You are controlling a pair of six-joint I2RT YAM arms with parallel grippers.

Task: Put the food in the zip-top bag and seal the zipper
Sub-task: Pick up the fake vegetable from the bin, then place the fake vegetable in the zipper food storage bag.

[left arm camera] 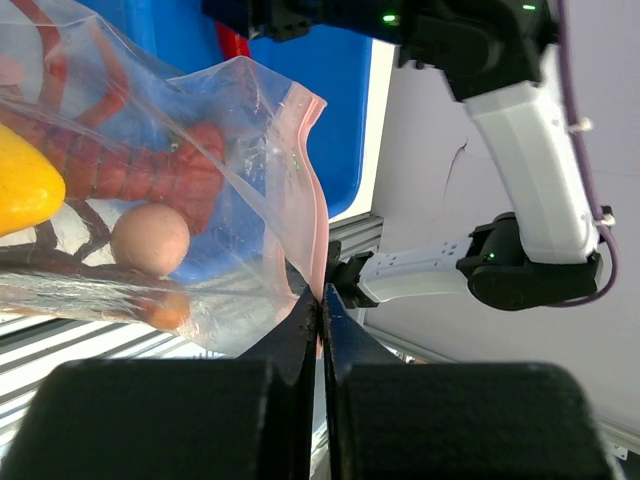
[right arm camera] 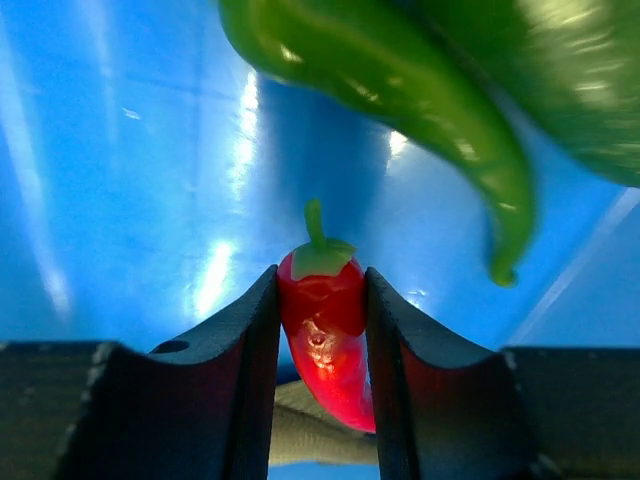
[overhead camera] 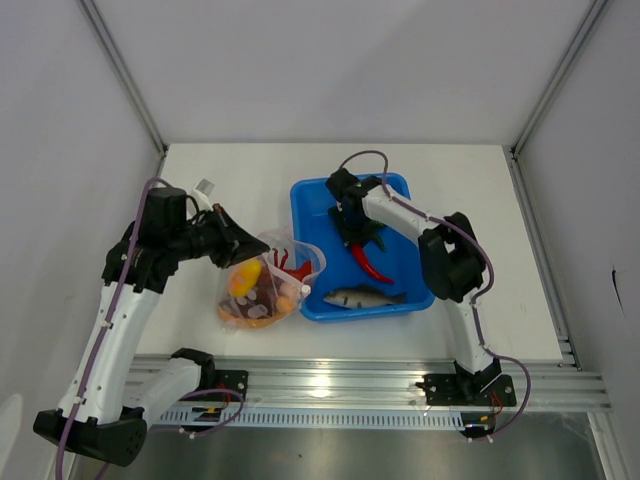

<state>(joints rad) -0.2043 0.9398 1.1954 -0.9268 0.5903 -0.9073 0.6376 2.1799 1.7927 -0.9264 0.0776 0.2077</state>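
The white table (overhead camera: 240, 170) fills the middle of the top view, and the blue tub (overhead camera: 300, 215) sits at its centre right.

The bag (overhead camera: 262, 290) lies just left of the tub, at lower centre. Its open mouth points to the upper right and touches the tub's left wall. It is clear and crinkled, with the pink zipper (left arm camera: 312, 170) along the mouth edge. The left gripper (left arm camera: 320, 297) has its jaws pressed together on that edge, and the pink strip runs up the frame from the tips. Through the plastic show a yellow pepper (left arm camera: 25, 190) at the left edge, a ribbed red food (left arm camera: 150, 165) and a pale egg (left arm camera: 150, 240).

In the tub, the grey fish (overhead camera: 362, 297) lies along the lower wall, its long axis left to right. A green pod (right arm camera: 420, 100) curves across the upper right of the right wrist view.

The right gripper (right arm camera: 321, 278) is partly closed, with both fingers against the sides of a red chili (right arm camera: 325, 330). The chili's green stem points up the frame, past the tips, and its glossy body runs back between the fingers. From above, the chili (overhead camera: 378, 270) slants from upper left to lower right, above the fish.
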